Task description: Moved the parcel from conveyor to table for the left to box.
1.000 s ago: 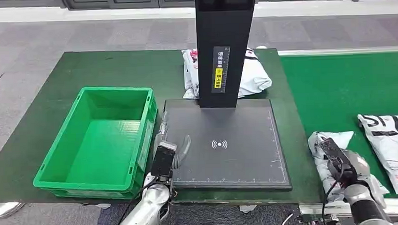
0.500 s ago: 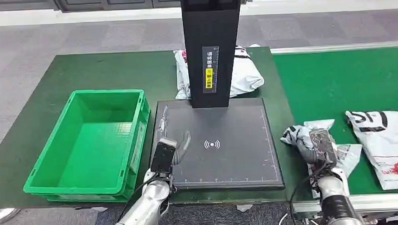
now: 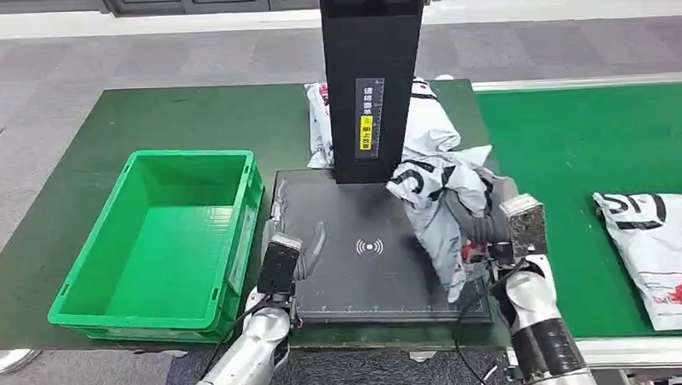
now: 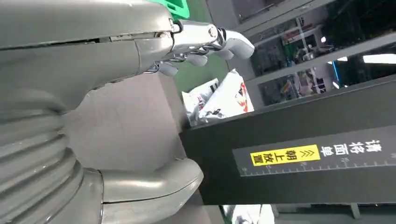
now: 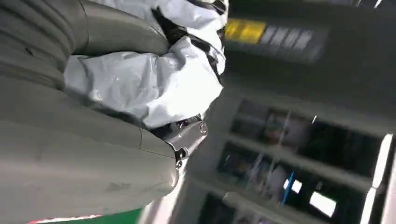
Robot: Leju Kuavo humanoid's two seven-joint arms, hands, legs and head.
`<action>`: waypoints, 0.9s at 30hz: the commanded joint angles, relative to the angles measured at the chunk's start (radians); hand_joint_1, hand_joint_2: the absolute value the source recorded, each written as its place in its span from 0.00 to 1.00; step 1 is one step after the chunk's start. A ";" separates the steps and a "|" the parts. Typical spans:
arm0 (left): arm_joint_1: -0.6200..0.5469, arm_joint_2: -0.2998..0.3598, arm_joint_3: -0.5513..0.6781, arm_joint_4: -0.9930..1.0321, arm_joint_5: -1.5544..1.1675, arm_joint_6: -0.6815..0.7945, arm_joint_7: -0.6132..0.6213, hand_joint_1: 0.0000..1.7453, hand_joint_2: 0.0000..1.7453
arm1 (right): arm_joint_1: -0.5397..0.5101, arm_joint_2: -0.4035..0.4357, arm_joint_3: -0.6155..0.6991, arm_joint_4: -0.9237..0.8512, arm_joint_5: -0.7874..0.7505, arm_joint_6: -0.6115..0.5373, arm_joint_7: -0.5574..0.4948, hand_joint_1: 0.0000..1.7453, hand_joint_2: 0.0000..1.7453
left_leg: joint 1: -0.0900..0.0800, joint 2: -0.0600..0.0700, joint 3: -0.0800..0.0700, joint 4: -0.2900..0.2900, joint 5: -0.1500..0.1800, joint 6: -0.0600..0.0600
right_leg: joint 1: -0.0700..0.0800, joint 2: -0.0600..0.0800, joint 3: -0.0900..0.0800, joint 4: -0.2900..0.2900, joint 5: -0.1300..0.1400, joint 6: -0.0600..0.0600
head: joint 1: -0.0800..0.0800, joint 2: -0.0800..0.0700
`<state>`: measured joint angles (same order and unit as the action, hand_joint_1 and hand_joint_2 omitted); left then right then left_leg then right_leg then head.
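— Right hand point(image 3: 486, 226)?
— Closed around a crumpled white-and-grey parcel point(image 3: 435, 202) with black print, gripping it from the right side. Same in the right wrist view: grey thumb and palm point(image 5: 93, 144) wrapped about the wrinkled plastic point(image 5: 140, 84).
— And where exactly, that parcel?
— Off the conveyor point(image 3: 575, 141), over the right part of the black pad point(image 3: 358, 277) on the table point(image 3: 189, 112), just right of the black post point(image 3: 373, 80). Upper end bunched near the foot of the post, lower end hanging toward the pad's near right corner. Cannot tell whether touching the pad or just above it.
— Left hand point(image 3: 293, 254)?
— Holding nothing, fingers apart and stretched forward, thumb out to the side. Hovering over the near left edge of the pad, beside the green crate point(image 3: 164, 241). In the left wrist view, fingers point(image 4: 210, 39) extended and thumb point(image 4: 154, 182) well apart from them, with the post and its yellow label point(image 4: 285, 156) just ahead.
— Anything in the crate?
— Standing upright on the table left of the pad, close against its left edge.
— Other bags?
— A second bag point(image 3: 318, 125), white, lying on the table behind the post, partly hidden by it. A third bag point(image 3: 661, 250), flat on the conveyor, well apart from the right hand, at the picture's right edge
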<state>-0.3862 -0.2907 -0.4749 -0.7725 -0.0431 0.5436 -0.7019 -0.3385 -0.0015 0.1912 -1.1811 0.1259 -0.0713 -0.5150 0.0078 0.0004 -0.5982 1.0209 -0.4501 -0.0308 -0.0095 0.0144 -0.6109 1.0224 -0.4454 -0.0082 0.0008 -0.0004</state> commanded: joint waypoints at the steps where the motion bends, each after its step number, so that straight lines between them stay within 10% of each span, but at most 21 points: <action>1: -0.026 0.031 -0.021 0.019 0.002 -0.006 0.004 0.00 1.00 | -0.092 -0.025 0.153 0.006 -0.006 -0.004 0.006 1.00 1.00 | -0.001 0.000 -0.001 0.000 0.001 0.002 | -0.001 -0.001 0.000 0.000 0.000 0.001 | 0.000 0.000; 13: -0.115 -0.034 -0.057 0.116 0.013 -0.048 0.004 0.00 1.00 | -0.311 0.085 0.382 0.427 0.024 -0.012 0.136 0.99 1.00 | -0.002 -0.003 -0.002 -0.001 0.004 0.005 | -0.001 -0.007 0.001 -0.003 0.002 0.002 | 0.000 0.000; 14: -0.116 -0.035 -0.058 0.116 0.014 -0.048 0.004 0.00 1.00 | -0.321 0.095 0.395 0.483 0.041 -0.022 0.141 0.70 1.00 | -0.002 -0.004 -0.003 0.000 0.003 0.005 | -0.001 -0.008 0.000 -0.002 0.002 0.002 | 0.000 0.000; 15: -0.116 -0.035 -0.058 0.116 0.014 -0.048 0.004 0.00 1.00 | -0.321 0.095 0.395 0.483 0.041 -0.022 0.141 0.70 1.00 | -0.002 -0.004 -0.002 -0.001 0.003 0.005 | -0.001 -0.007 0.001 -0.003 0.002 0.002 | 0.000 0.000; 16: -0.114 -0.035 -0.060 0.115 0.014 -0.047 0.004 0.00 1.00 | -0.321 0.104 0.404 0.521 0.056 -0.043 0.131 0.00 1.00 | -0.002 -0.004 -0.002 -0.001 0.003 0.005 | -0.001 -0.007 0.001 -0.002 0.002 0.002 | 0.000 0.000; 21: -0.106 -0.047 -0.064 0.121 0.025 -0.037 0.004 0.00 1.00 | -0.313 0.134 0.423 0.658 0.144 -0.145 0.177 0.00 1.00 | -0.003 -0.006 -0.002 -0.002 0.003 0.005 | -0.001 -0.009 0.001 -0.002 0.001 0.002 | 0.000 0.000; 22: -0.104 -0.047 -0.063 0.118 0.029 -0.029 0.004 0.00 1.00 | -0.311 0.137 0.426 0.681 0.158 -0.144 0.180 0.00 0.00 | -0.002 -0.005 0.000 -0.003 0.003 0.005 | -0.001 -0.008 0.004 -0.005 0.002 0.002 | 0.000 0.000; 27: -0.074 -0.021 -0.045 0.064 0.050 -0.009 0.004 0.00 1.00 | -0.287 0.132 0.439 0.723 0.203 -0.098 0.175 0.00 0.00 | -0.002 -0.006 -0.001 -0.003 0.004 0.006 | -0.001 -0.009 0.003 -0.005 0.002 0.002 | 0.000 0.000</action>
<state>-0.4472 -0.3567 -0.4932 -0.7202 -0.0172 0.5146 -0.7019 -0.5819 0.1171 0.5318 -0.7121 0.2823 -0.2052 -0.3433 0.0053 -0.0081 -0.6047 1.0216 -0.4465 -0.0258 -0.0111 0.0040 -0.6135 1.0222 -0.4448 -0.0058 0.0008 -0.0004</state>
